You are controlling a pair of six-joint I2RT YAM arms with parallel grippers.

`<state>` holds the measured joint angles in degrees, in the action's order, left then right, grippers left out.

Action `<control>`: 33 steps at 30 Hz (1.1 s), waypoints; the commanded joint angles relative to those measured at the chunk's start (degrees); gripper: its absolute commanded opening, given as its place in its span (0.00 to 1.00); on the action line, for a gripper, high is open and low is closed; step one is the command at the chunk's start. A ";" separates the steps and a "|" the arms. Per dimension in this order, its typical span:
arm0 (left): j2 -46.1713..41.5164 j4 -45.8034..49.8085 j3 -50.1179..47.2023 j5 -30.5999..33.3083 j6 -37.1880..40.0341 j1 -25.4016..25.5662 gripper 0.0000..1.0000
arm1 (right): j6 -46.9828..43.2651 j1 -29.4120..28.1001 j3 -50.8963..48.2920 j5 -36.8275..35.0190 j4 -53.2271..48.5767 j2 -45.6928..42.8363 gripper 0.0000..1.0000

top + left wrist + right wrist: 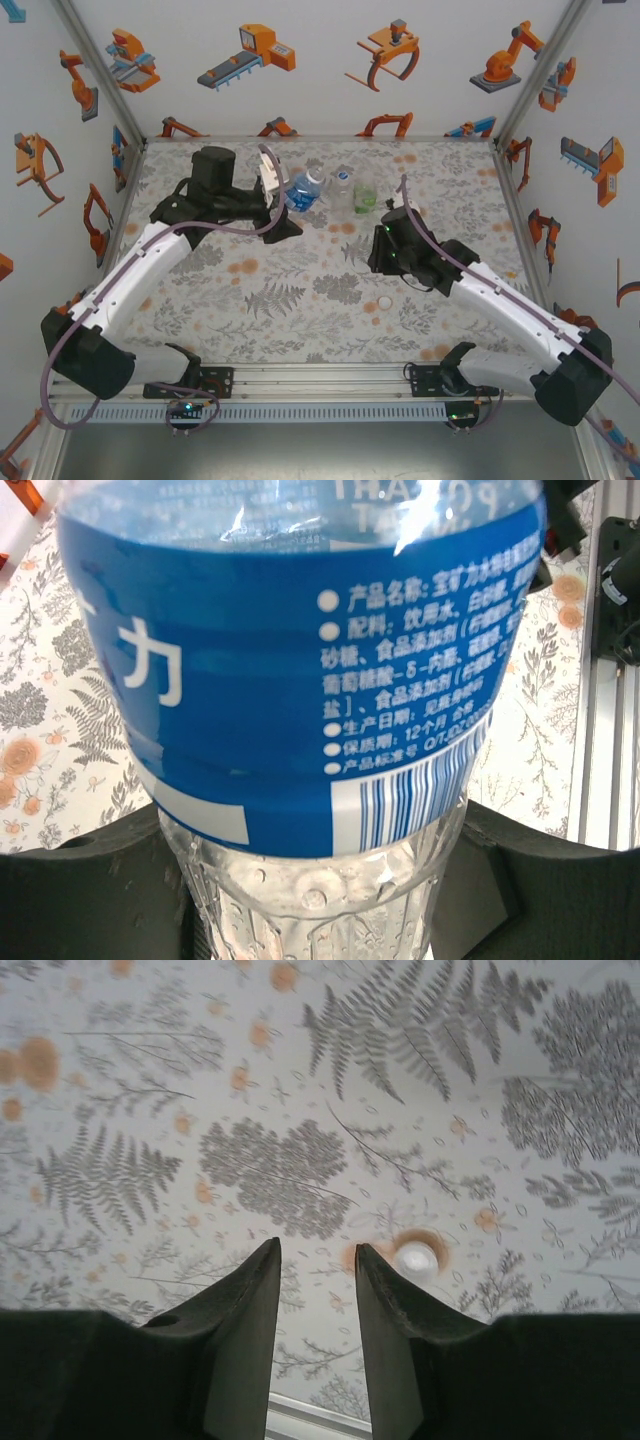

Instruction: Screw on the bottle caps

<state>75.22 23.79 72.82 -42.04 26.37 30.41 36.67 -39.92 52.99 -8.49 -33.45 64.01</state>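
Well, my right tool (317,1250) hung low over the counter (120,1110). Its two dark fingers were close together, with a thin gap and nothing in it. The little round white bottle cap (417,1257) lay flat on an orange flower spot. In my wrist view it sat just beside one finger, off to the right and not in the gap. My right arm was much nearer to it than my left, so I think I needed to scoot over a bit before pinching it.

My left tool (290,203) was closed around the blue-label bottle (300,680) at the far side of the counter, well apart from the cap. That bottle was thin clear plastic, bumpy by my fingers, with a shiny blue wrap. A clear one (343,188) and a green one (365,195) stood just beside it.
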 commanded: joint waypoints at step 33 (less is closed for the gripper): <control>1.45 -4.96 -3.65 -3.53 -0.77 1.66 0.07 | 4.73 5.82 -9.57 6.95 2.45 18.93 0.37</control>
<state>78.59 20.12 69.76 -44.38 26.24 31.81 40.12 -34.30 43.86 -2.37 -30.98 83.18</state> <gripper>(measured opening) 0.608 0.375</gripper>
